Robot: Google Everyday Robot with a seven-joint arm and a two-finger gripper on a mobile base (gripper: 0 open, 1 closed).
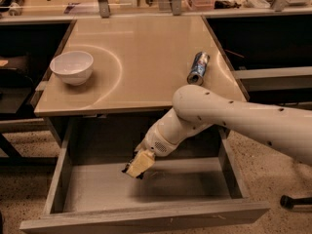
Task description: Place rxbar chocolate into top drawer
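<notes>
The top drawer [146, 221] is pulled wide open below the tan table, its pale grey bottom showing. My gripper [137, 165] reaches down into the drawer, left of its middle, just above the bottom. Its pale fingers [142, 161] are closed on a small dark flat thing, the rxbar chocolate [128, 170], of which only dark edges show under the fingers. The white arm comes in from the right and crosses the table's front edge.
A white bowl [71, 66] stands on the table [146, 38] at the left. A blue-and-white can [198, 68] lies on its side at the table's right. Dark shelving flanks the table; cluttered benches run along the back.
</notes>
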